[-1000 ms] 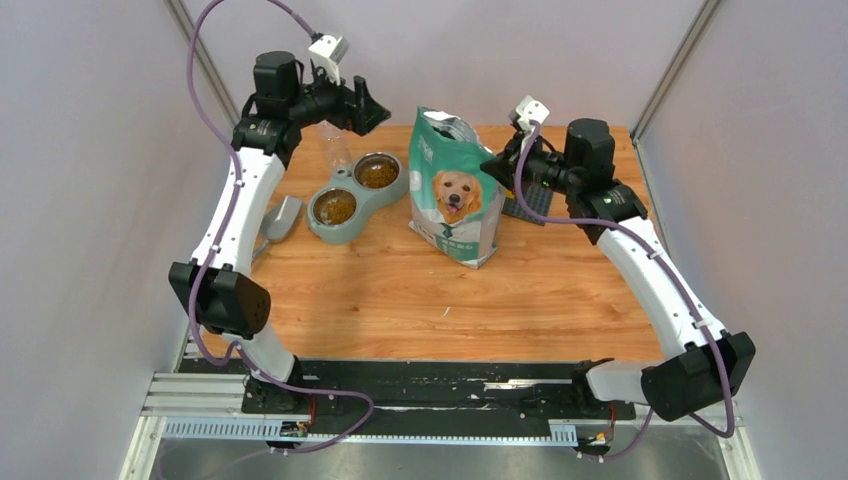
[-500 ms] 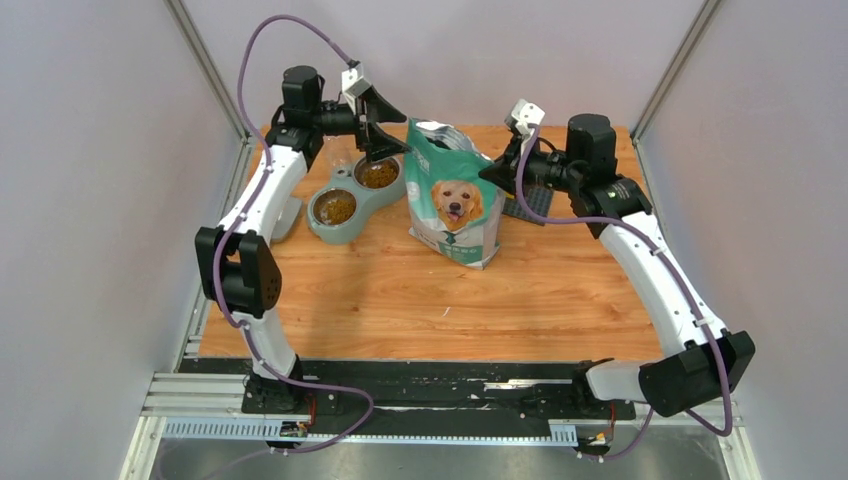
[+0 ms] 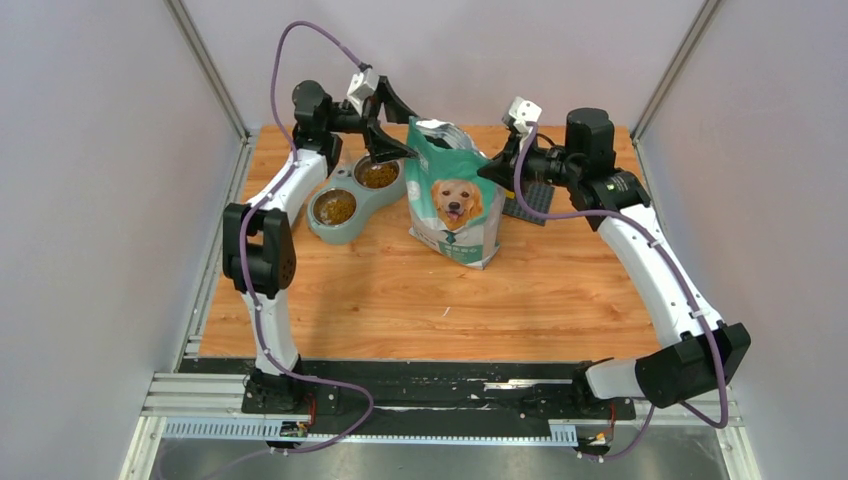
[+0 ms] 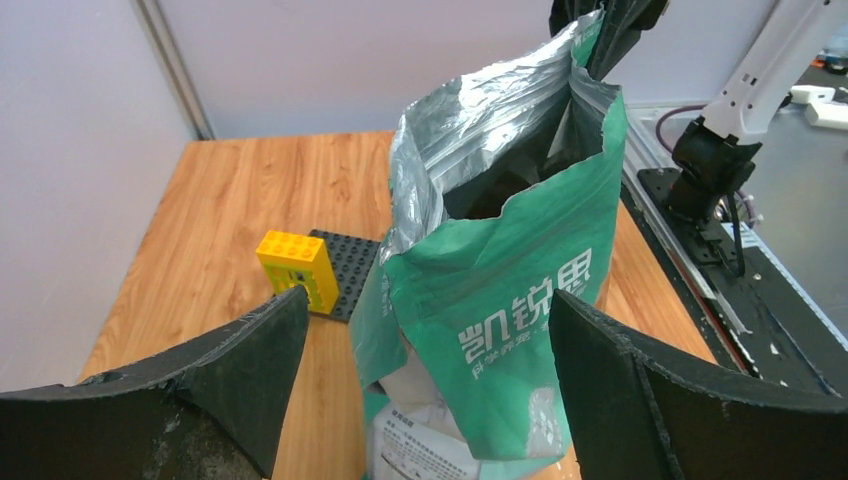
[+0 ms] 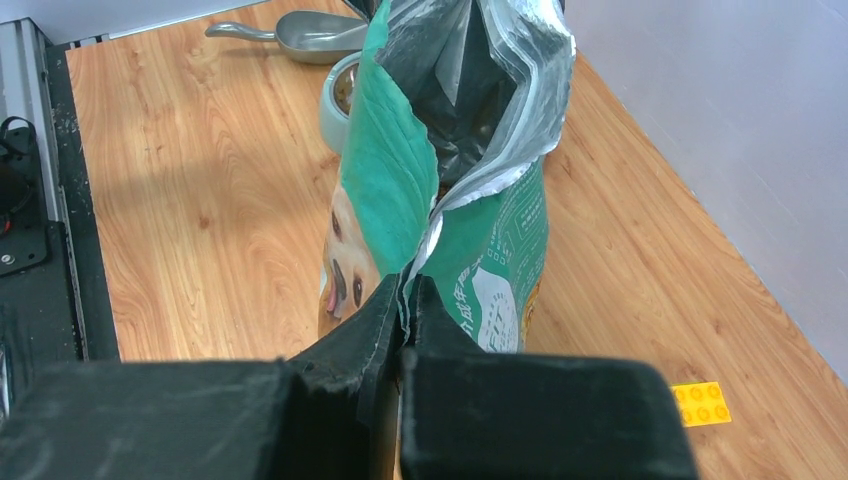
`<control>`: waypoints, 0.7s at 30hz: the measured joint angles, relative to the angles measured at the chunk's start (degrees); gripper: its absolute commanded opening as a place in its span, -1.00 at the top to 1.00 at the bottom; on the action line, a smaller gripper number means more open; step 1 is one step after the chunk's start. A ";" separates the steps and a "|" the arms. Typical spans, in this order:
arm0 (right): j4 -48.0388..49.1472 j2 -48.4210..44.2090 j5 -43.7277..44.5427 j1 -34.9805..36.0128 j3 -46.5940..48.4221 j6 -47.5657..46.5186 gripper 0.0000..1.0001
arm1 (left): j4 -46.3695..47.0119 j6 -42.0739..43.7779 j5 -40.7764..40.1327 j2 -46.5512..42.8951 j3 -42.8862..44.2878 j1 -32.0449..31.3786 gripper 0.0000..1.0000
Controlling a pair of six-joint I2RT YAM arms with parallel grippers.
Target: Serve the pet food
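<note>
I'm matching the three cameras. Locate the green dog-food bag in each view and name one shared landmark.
Top external: bag stands mid-table, right of the twin bowl.
Left wrist: centre-right, framed by the open left gripper.
Right wrist: centre, its top edge pinched in the shut right gripper.
Shared landmark: the bag's silver-lined open mouth.

A light-brown, wood-grain rectangular tabletop (image 3: 400, 300) fills the middle of the enclosure. Plain pale lilac-grey wall panels close it in: one along its left edge (image 3: 90, 180), one behind its far edge (image 3: 480, 50) and one along its right edge (image 3: 780, 180). Slim grey metal posts (image 3: 207, 70) rise at its two far corners. Along its near edge lies a flat black base strip (image 3: 420, 372), then silver slotted aluminium rails (image 3: 190, 397), then a dull grey metal sheet (image 3: 450, 462). The light is soft and even, and shadows on the wood are faint.
</note>
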 measured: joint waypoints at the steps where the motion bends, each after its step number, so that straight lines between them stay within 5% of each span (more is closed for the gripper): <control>1: -0.04 0.17 -0.15 -0.11 0.17 0.00 1.00 | 3.28 -2.64 0.15 0.72 0.02 -0.13 -0.88; 10: -0.44 0.85 0.07 -0.20 0.98 0.04 1.00 | 14.60 -16.11 0.76 5.11 3.21 -1.44 -0.03; 13: -0.44 0.85 0.57 -0.22 1.03 0.09 1.00 | 16.06 -18.32 0.61 5.11 3.96 -1.46 0.74; 15: -0.42 0.83 1.05 -0.22 1.03 0.26 1.00 | 16.31 -19.58 0.31 5.11 4.17 -1.40 0.99; 21: 1.88 -0.72 5.99 -0.17 -1.01 0.31 1.00 | 18.88 -23.21 0.00 5.18 3.54 -1.40 1.00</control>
